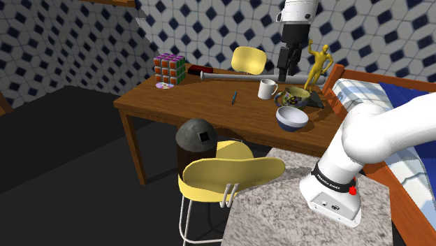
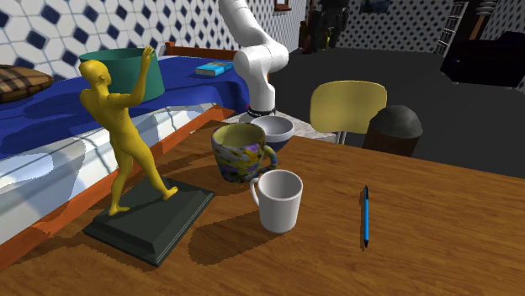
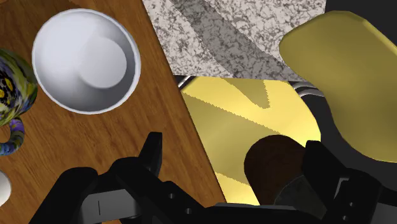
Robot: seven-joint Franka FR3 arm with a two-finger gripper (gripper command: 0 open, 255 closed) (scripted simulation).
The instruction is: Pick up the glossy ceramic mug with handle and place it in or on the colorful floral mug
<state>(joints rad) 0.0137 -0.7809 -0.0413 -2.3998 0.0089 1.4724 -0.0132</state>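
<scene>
wood tbl (image 1: 189,98) w/ white mug (image 2: 278,200) | blue-diamond tile wall (image 1: 63,42) | gripper (image 3: 233,145) wide apart, empty

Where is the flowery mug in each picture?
Shoulder view: the flowery mug stands between the white mug and the yellow statue.
Second exterior view: mid-picture, just behind the white mug.
Wrist view: partly cut off, beside the bowl.
Shared landmark: the bowl, next to the mug in every view.
</scene>
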